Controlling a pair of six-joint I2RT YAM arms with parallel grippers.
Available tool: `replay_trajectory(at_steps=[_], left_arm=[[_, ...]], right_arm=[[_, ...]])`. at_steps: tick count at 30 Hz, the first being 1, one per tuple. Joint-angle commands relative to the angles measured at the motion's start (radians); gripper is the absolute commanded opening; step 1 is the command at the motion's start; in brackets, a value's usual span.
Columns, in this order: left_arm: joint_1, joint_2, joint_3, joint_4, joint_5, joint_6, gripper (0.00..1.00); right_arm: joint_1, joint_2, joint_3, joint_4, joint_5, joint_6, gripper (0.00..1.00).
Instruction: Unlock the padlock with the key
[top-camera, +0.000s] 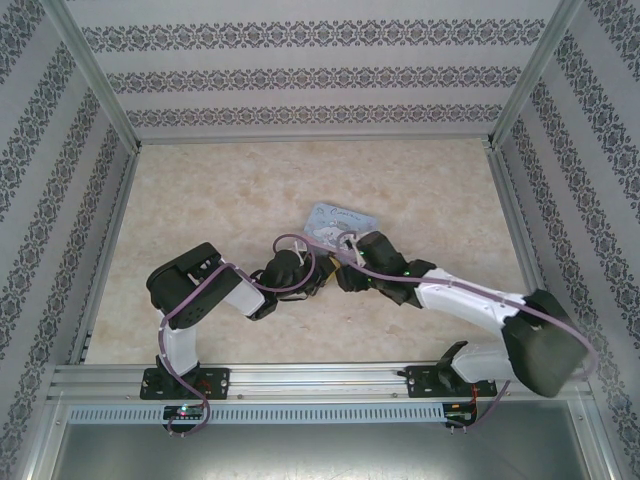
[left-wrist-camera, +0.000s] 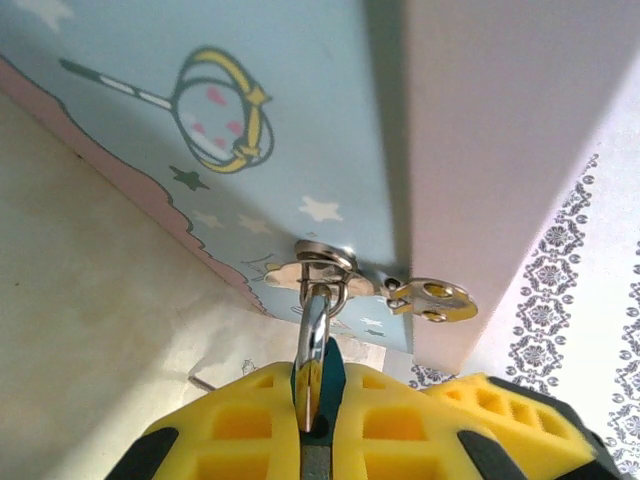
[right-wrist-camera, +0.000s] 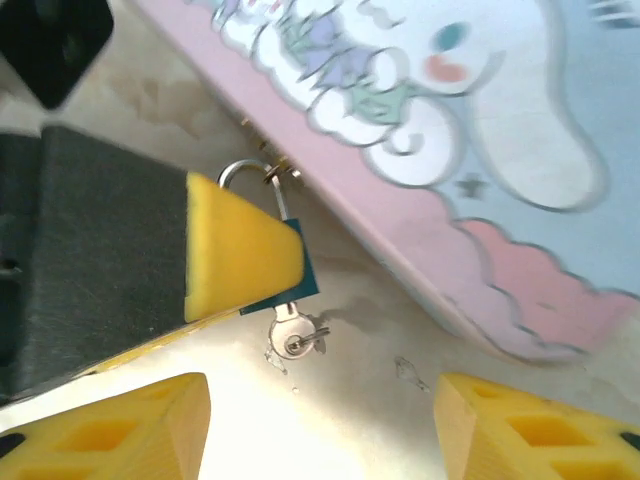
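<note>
Yellow pads (left-wrist-camera: 230, 425) of our left gripper (left-wrist-camera: 318, 440) pinch the padlock (left-wrist-camera: 331, 380) tight by its teal body, its shackle (left-wrist-camera: 312, 335) through the hasp (left-wrist-camera: 330, 272) of the tin (left-wrist-camera: 200, 80) just ahead. Our right gripper (right-wrist-camera: 320, 420) gapes empty; ahead, between its fingers (right-wrist-camera: 120, 430), the key (right-wrist-camera: 292, 338) seems seated in the padlock, though blurred. Light, stiff, slick: we would pinch its flat head. We count one padlock, one key, one tin.

Mostly buried between yellow foam pads (left-wrist-camera: 235, 425) of the left gripper (left-wrist-camera: 318, 415): the tiny teal-blue padlock with thin metal shackle (left-wrist-camera: 314, 350). Out of sight: the blade of the small metal key (right-wrist-camera: 290, 340). Cut off by wrist-view edges: the pale blue cartoon-printed tin box (right-wrist-camera: 480, 140); from above, padlock and key too small to tell.
</note>
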Motion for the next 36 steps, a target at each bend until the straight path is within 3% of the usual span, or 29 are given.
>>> replay_trajectory(at_steps=[1, 5, 15, 21, 27, 32, 36], left_arm=[[0.002, -0.019, -0.007, -0.027, 0.015, 0.049, 0.00], [0.002, -0.040, -0.021, -0.074, 0.019, 0.092, 0.03], [0.002, -0.202, -0.076, -0.220, -0.020, 0.169, 0.57], [0.004, -0.367, -0.100, -0.376, -0.075, 0.234, 0.79], [0.013, -0.542, -0.053, -0.640, -0.159, 0.367, 1.00], [0.042, -0.620, 0.012, -0.825, -0.203, 0.461, 1.00], [0.100, -0.618, 0.083, -0.943, -0.166, 0.531, 1.00]], right_arm=[[-0.036, -0.067, -0.064, 0.060, -0.101, 0.132, 0.63], [-0.058, -0.078, -0.088, 0.121, -0.176, 0.228, 0.64], [-0.067, 0.065, -0.081, 0.277, -0.204, 0.368, 0.64], [-0.090, 0.123, -0.050, 0.308, -0.201, 0.384, 0.64], [-0.187, 0.169, 0.024, 0.310, -0.239, 0.377, 0.64], [-0.250, 0.207, 0.076, 0.300, -0.302, 0.360, 0.63], [-0.245, 0.181, 0.032, 0.310, -0.317, 0.346, 0.61]])
